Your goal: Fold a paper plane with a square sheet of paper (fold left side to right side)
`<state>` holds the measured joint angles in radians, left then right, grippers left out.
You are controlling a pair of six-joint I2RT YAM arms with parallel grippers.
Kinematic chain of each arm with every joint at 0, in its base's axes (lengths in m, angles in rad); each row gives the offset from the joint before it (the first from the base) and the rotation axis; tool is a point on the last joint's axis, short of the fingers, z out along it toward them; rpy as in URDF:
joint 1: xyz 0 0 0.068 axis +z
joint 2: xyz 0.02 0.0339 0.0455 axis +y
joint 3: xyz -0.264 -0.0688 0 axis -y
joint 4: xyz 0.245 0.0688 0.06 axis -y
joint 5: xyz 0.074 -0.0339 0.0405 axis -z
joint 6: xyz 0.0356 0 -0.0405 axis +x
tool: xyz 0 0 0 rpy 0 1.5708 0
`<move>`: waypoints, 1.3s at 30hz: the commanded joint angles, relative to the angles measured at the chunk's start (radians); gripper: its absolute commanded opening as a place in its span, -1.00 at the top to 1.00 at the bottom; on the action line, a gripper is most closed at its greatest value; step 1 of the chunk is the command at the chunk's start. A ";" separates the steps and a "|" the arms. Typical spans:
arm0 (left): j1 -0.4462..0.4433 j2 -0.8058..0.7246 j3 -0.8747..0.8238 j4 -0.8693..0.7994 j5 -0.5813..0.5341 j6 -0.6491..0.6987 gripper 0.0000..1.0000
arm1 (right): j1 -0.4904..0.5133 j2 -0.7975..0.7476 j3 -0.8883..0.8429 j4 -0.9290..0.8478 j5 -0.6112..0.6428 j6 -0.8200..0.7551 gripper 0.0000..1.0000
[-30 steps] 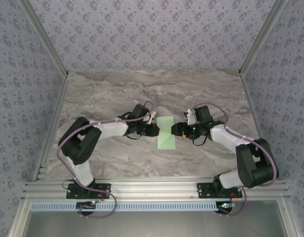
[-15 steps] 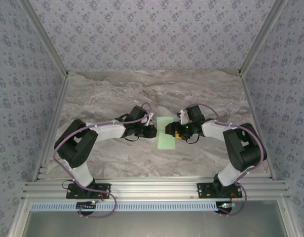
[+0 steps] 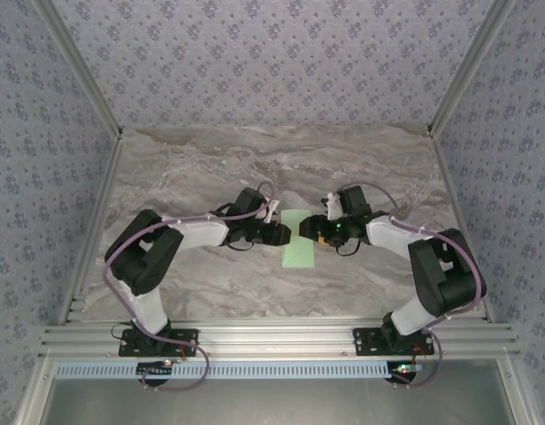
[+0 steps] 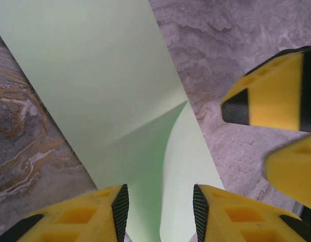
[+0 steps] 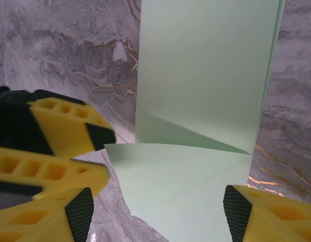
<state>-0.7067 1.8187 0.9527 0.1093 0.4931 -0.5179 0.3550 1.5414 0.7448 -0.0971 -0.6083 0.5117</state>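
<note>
The pale green sheet of paper (image 3: 296,251) lies on the marble table as a narrow strip folded lengthwise, with one corner flap (image 5: 180,186) curling up off it. My left gripper (image 3: 283,234) comes in from the left and is open, its fingers straddling the raised flap (image 4: 188,166). My right gripper (image 3: 307,232) faces it from the right, open wide over the same flap. The two grippers almost meet above the sheet's upper half. In the left wrist view the right gripper's fingers (image 4: 266,103) are at the right. In the right wrist view the left gripper's fingers (image 5: 64,132) are at the left.
Grey veined marble table (image 3: 211,168) with bare room behind and in front of the paper. Aluminium frame rails run along the left edge (image 3: 87,257), the right edge (image 3: 463,221) and the near edge (image 3: 272,341). Patterned walls enclose the back.
The right gripper has come left onto the paper's upper half and its elbow has swung inward. The left gripper stays at the paper's left edge. The raised part now sits lower.
</note>
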 commanded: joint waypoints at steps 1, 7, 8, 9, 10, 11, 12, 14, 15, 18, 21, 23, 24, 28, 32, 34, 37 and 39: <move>-0.002 0.032 0.049 0.012 0.035 0.006 0.27 | -0.005 -0.031 -0.004 -0.044 0.018 -0.022 -0.47; -0.003 0.001 0.031 -0.003 -0.003 0.017 0.83 | -0.005 -0.024 -0.007 -0.047 0.014 -0.026 -0.48; -0.001 -0.009 0.025 -0.009 -0.012 0.020 0.87 | -0.005 -0.019 -0.007 -0.047 0.012 -0.026 -0.48; -0.001 -0.019 0.018 -0.015 -0.021 0.024 0.91 | -0.003 -0.015 -0.005 -0.048 0.012 -0.026 -0.48; -0.001 -0.030 0.013 -0.022 -0.029 0.028 0.94 | -0.004 -0.010 -0.006 -0.048 0.013 -0.026 -0.48; 0.000 -0.036 0.006 -0.026 -0.034 0.030 0.95 | -0.004 -0.005 -0.007 -0.046 0.013 -0.026 -0.48; 0.000 -0.044 0.000 -0.029 -0.039 0.032 0.97 | -0.003 0.003 -0.006 -0.044 0.015 -0.024 -0.48; 0.002 -0.059 -0.014 -0.031 -0.049 0.032 0.98 | 0.000 0.014 -0.003 -0.040 0.013 -0.021 -0.48; 0.004 -0.066 -0.020 -0.030 -0.053 0.032 0.98 | 0.001 0.020 -0.002 -0.035 0.010 -0.018 -0.48; 0.004 -0.079 -0.035 -0.029 -0.058 0.030 0.99 | 0.013 0.038 0.007 -0.018 -0.002 -0.011 -0.48; 0.003 -0.081 -0.037 -0.029 -0.057 0.029 0.98 | 0.030 0.064 0.026 -0.011 -0.013 -0.008 -0.47; 0.004 -0.081 -0.037 -0.028 -0.059 0.030 0.98 | 0.038 0.085 0.038 -0.001 -0.017 -0.004 -0.46; 0.005 -0.082 -0.038 -0.028 -0.058 0.029 0.98 | 0.040 0.097 0.042 0.007 -0.020 0.002 -0.45; 0.006 -0.088 -0.038 -0.037 -0.065 0.029 0.95 | 0.056 0.133 0.061 0.047 -0.050 0.026 -0.22; 0.018 -0.121 -0.053 -0.032 -0.071 0.022 0.79 | 0.064 0.142 0.075 0.055 -0.060 0.024 0.29; 0.032 -0.160 -0.070 -0.031 -0.074 0.013 0.63 | 0.057 0.124 0.072 0.053 -0.059 0.017 0.61; 0.064 -0.246 -0.107 -0.018 -0.072 -0.016 0.25 | 0.029 0.070 0.064 0.064 -0.088 0.014 0.83; 0.087 -0.320 -0.136 -0.013 -0.071 -0.043 -0.08 | 0.008 0.015 0.059 0.072 -0.119 0.007 0.87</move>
<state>-0.6453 1.6005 0.8394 0.0792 0.4206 -0.5320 0.3882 1.6386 0.7956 -0.0479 -0.6750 0.5320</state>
